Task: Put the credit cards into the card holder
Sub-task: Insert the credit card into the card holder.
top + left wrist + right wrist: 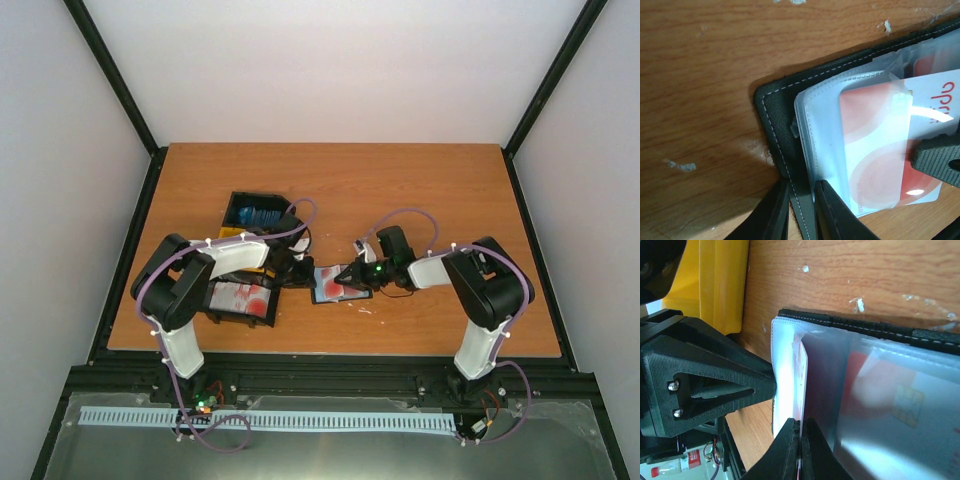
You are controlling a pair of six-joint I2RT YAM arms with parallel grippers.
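- Watching all three feeds: both arms meet over the wallet (771, 107). It lies open on the table (420, 190) near the front edge, roughly midway between the two bases.
- left claw (802, 189): part open over the wallet's black stitched edge, one finger on each side of the leather. It's gripping nothing yet.
- right claw (801, 426): fingers pinched fully together on a thin white-and-red edge. I read that as the card (875, 135).
- card: white with red circles, lying partly under a clear sleeve (812, 115) inside the wallet. In the left wrist view one corner sticks out past the wallet's edge over bare wood.
- The left wrist view also shows a right finger (940, 162) resting on the card's face.
- In the right wrist view a gold chip (904, 405) shows through the sleeve. I can't tell if it belongs to the same card.
- The two claws sit just beside each other at the wallet's left end.
- Back-left of the wallet is a black bin (236, 203) holding blue cards (258, 215).
- Front-left, under the left arm, is a second bin (212, 312) with white-and-red cards (243, 297) in it.
- From above, both bins are near the wallet but apart from it.
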